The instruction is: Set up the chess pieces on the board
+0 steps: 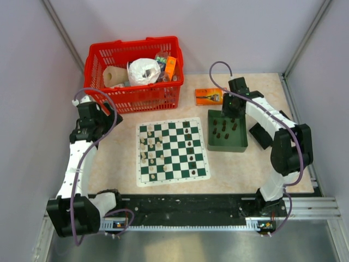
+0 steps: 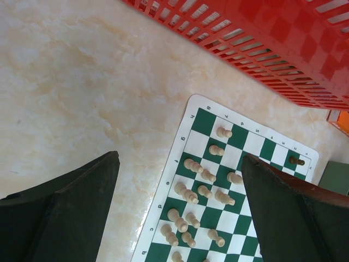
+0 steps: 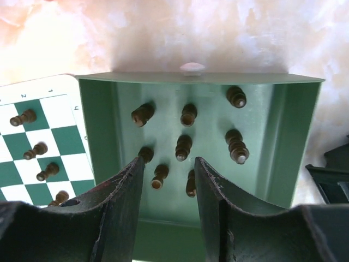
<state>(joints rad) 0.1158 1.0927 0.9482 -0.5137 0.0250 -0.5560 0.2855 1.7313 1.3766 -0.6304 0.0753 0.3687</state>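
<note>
The board lies flat on the table, in front of the red basket. Cream chessmen cluster on its left columns. A few dark chessmen stand along its right edge, next to the dark green tray. More dark pieces are scattered across the tray floor.

The right pincer hangs over the tray with its fingers parted and gripping nothing. Two of the pieces show in the gap between the fingers, which seem to hang above them rather than touch, though the angle makes this hard to judge.

The left pincer is spread wide and released, hovering over the bare table to the left of the board.

An orange packet lies between basket and tray.
</note>
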